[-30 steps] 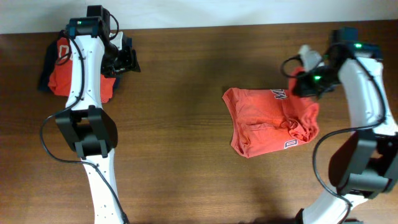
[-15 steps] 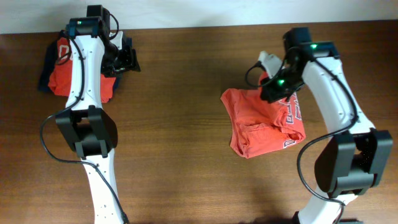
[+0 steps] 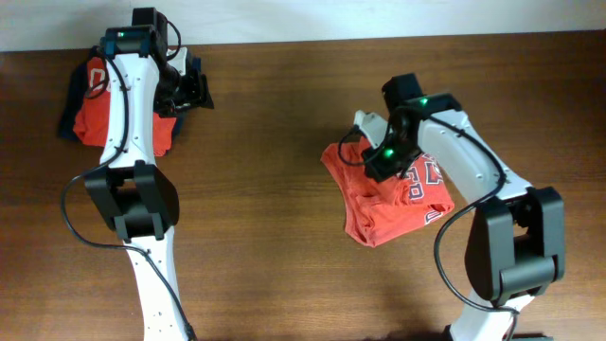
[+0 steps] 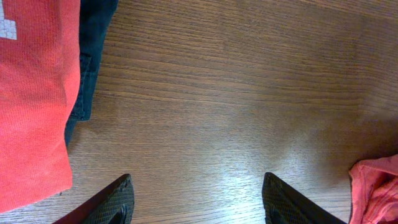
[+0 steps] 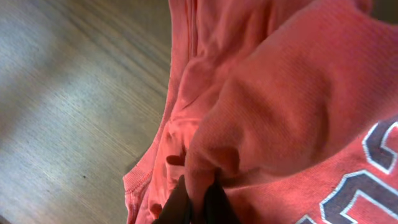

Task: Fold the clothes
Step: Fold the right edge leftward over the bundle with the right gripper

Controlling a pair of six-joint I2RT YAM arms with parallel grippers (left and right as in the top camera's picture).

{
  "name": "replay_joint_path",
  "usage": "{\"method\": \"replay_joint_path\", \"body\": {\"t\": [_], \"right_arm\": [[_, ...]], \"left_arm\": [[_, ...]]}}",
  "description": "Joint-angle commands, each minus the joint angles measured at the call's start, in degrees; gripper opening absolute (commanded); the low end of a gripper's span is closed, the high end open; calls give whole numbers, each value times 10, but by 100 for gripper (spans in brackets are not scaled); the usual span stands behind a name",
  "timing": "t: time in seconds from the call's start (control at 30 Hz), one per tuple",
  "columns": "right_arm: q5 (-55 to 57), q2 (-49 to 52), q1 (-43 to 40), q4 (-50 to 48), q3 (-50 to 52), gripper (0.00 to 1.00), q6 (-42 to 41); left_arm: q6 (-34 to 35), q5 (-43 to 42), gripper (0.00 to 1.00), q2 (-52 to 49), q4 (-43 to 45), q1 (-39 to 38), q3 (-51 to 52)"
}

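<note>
My right gripper (image 5: pixel 198 202) is clenched on a pinched-up fold of the coral-red T-shirt (image 5: pixel 280 93). The cloth is squeezed between my jaws and rises from them in a thick, rounded ridge. The rest of the shirt lies crumpled on the wooden table (image 3: pixel 275 199), spread under and around those jaws, and dark, white-edged lettering (image 5: pixel 364 180) shows just beside the pinch. My left gripper (image 4: pixel 199 205) is released, its jaws spread wide over the table with nothing but bare wood between them. Out past one of those jaws lies a red garment (image 4: pixel 31 99) on top of a dark blue garment (image 4: pixel 93 56). Out past the other jaw, well apart, a corner of the T-shirt shows at the edge of my view.
</note>
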State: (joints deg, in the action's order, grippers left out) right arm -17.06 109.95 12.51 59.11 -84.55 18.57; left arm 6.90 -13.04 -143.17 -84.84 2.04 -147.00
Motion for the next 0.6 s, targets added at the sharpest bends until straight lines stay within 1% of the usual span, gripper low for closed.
{"method": "replay_joint_path", "body": {"t": [0.0,0.27,0.57], "right_arm": [[-3,1,21,-7,17,4,-10],[-2,1,55,-20,41,4,-8],[-3,1,66,-30,87,4,-8]], "left_arm": [[-7,4,66,-3,0,0,-4],[-7,4,66,-3,0,-2,-4],[-7,4,66,-3,2,-2,-4]]}}
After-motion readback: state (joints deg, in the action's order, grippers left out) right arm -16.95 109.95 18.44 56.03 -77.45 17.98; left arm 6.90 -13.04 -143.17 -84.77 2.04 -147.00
